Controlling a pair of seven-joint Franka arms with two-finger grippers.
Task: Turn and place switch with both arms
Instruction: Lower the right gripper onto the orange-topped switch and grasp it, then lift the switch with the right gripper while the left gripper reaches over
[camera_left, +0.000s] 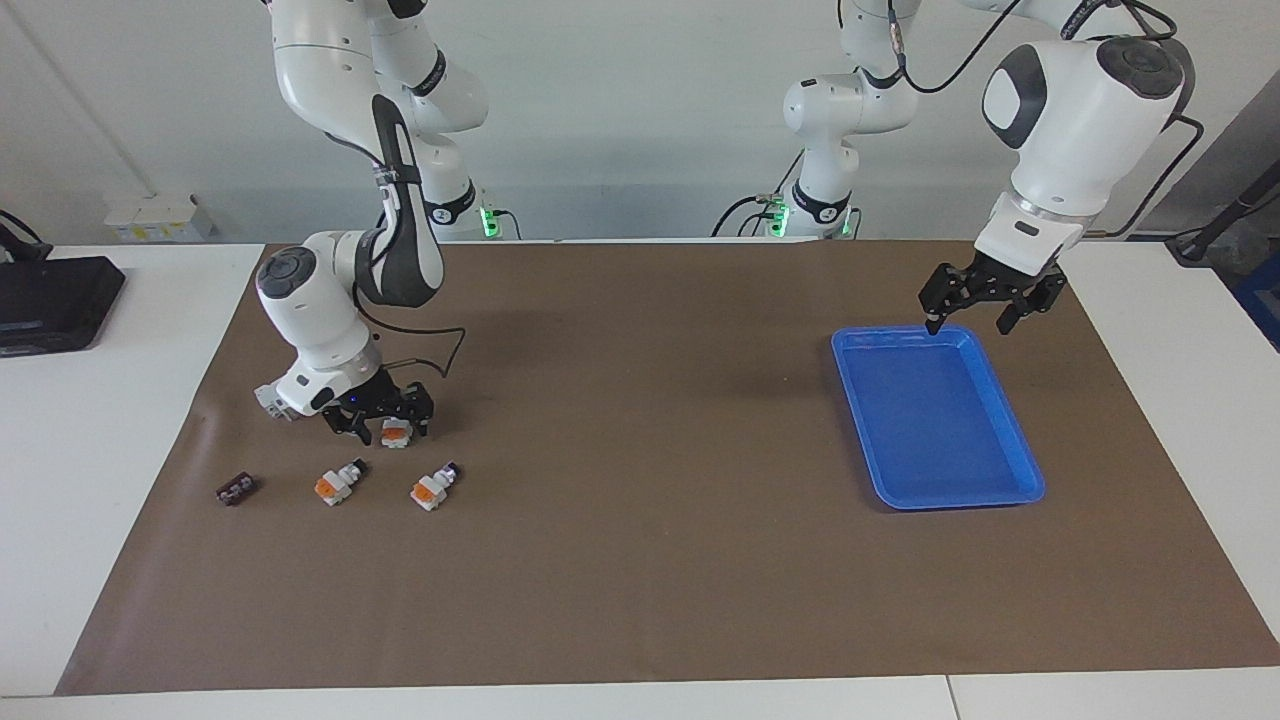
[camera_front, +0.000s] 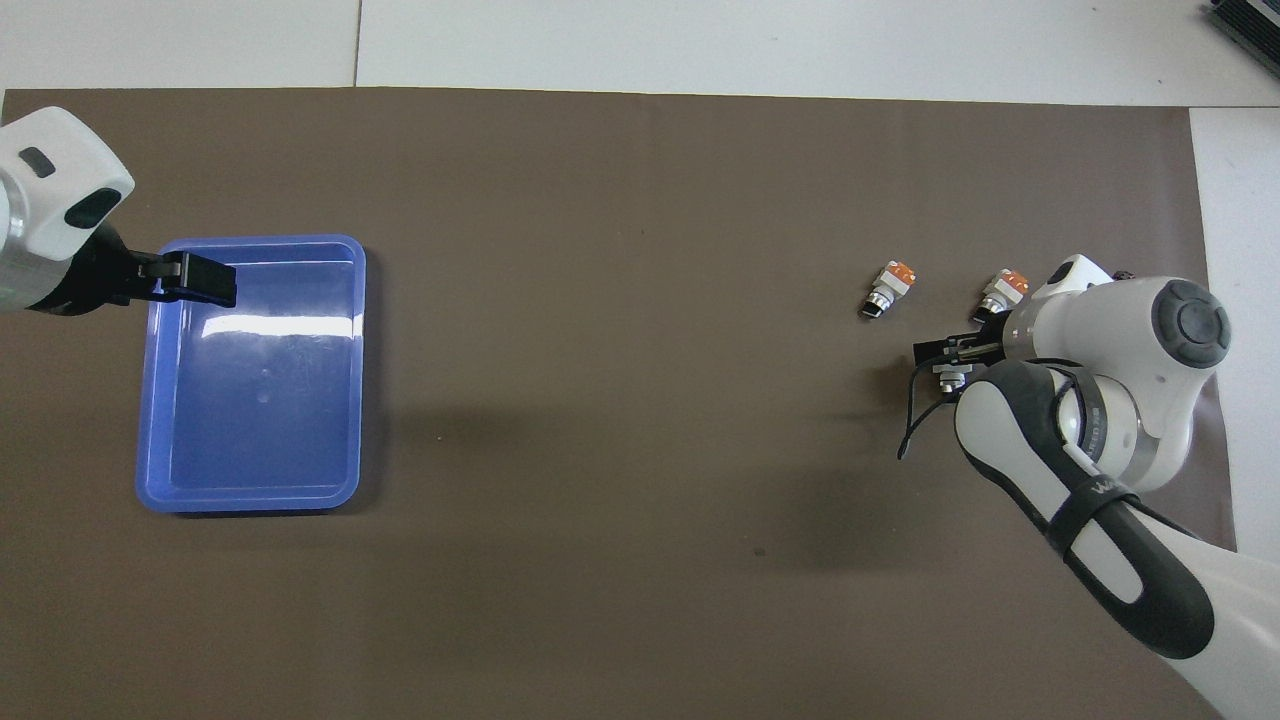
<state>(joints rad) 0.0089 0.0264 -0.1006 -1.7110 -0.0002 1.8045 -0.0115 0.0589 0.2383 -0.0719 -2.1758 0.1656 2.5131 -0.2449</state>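
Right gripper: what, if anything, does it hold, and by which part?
Nothing yet: the right gripper stands open around the switch, either side of its white body.
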